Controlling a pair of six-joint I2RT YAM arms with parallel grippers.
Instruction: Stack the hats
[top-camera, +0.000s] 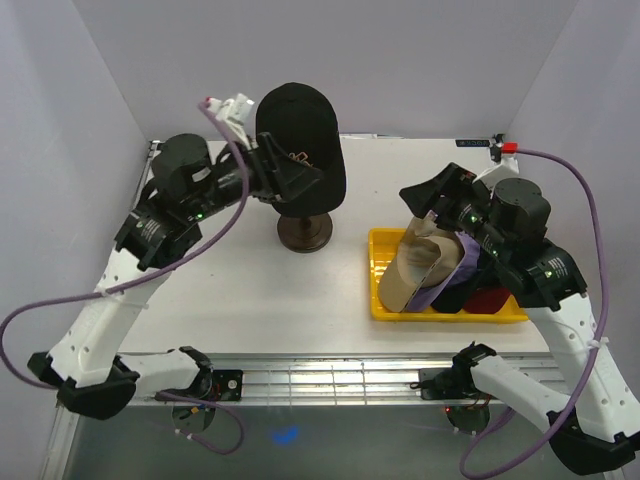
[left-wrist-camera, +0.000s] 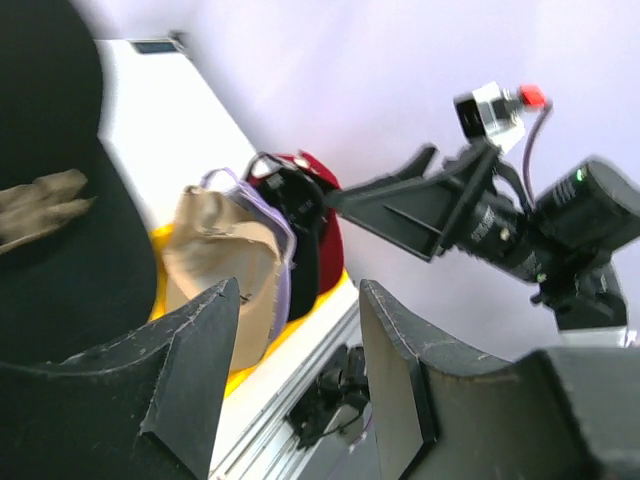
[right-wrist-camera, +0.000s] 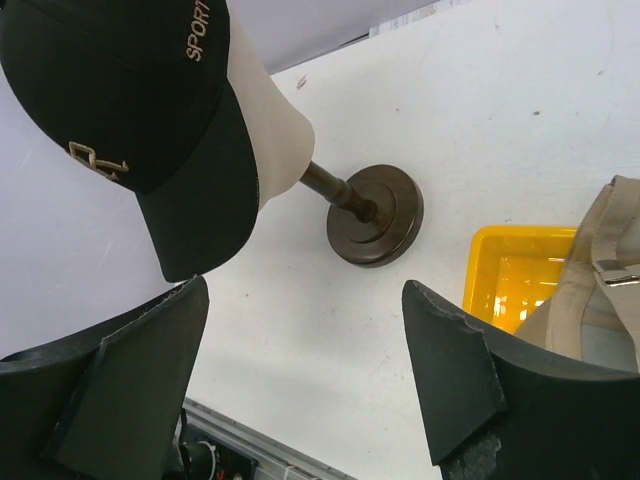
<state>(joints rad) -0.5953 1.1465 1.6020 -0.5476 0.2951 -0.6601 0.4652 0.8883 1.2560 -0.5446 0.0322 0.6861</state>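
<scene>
Cap (left-wrist-camera: 70, 280) lies just outside the wide-spread left pincer (left-wrist-camera: 297, 300).

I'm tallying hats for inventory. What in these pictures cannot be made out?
- Top view: how many hats lie under the tan cap in the yellow tray; they overlap.
- Left wrist view: logo on the black cap, blurred.
- Right wrist view: tan cap cut off by the right edge.

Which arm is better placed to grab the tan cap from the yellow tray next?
Right. The right arm's jaws stand open close by the tan cap in the yellow tray; the left arm's jaws are across the table beside the black cap on the mannequin head.
</scene>
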